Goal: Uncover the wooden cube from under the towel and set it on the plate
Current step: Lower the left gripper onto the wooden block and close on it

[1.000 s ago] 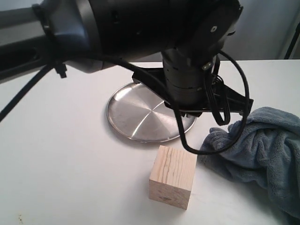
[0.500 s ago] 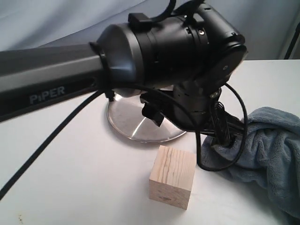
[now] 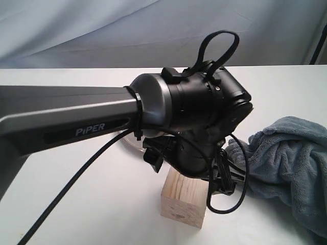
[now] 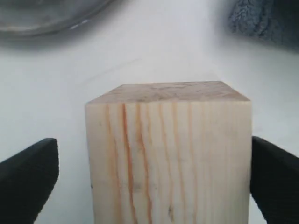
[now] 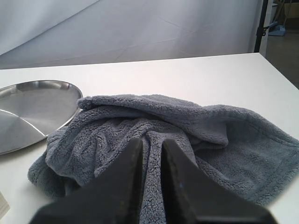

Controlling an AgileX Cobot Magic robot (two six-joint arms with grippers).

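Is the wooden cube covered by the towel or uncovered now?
Uncovered. The wooden cube stands bare on the table, and the towel lies bunched beside it.

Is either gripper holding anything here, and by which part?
The left gripper straddles the wooden cube at its side faces, open, a gap beside one finger: not held. The right gripper, fingers nearly closed, does not pinch the towel.
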